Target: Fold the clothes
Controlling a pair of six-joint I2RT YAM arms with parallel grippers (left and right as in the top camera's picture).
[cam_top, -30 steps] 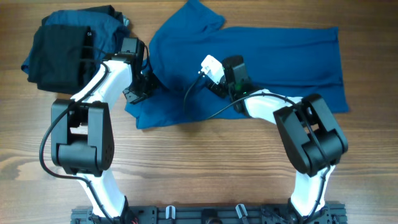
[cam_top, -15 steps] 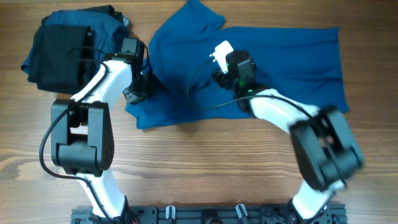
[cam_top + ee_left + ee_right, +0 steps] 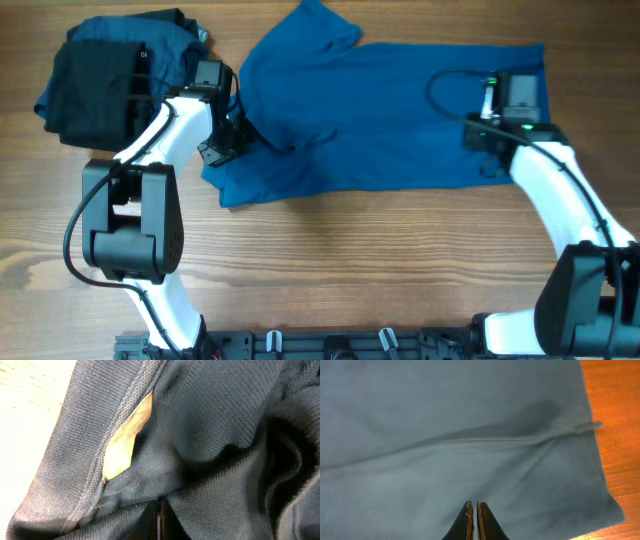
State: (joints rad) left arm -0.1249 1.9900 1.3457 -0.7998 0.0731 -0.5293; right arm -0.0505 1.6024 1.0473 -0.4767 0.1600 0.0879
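Note:
The clothes here are chiefly a blue polo shirt (image 3: pixel 400 120) lying spread across the table's far half, with a tan label (image 3: pixel 127 440) showing inside its collar. My left gripper (image 3: pixel 243 140) (image 3: pixel 159 505) is shut at the shirt's left end, and knit fabric bunches up right at its tips. My right gripper (image 3: pixel 488 160) (image 3: pixel 474 510) is shut with nothing between its fingers, hovering over the smooth right part of the shirt near its hem and corner (image 3: pixel 615 510).
A pile of black and dark blue garments (image 3: pixel 100 85) sits at the far left, just beyond my left arm. Bare wooden table (image 3: pixel 330 260) stretches along the near side, and the arm bases stand at the front edge.
My right arm has swung from the shirt's middle to its right end, and its jaws have gone from open to shut. The left arm has stayed put.

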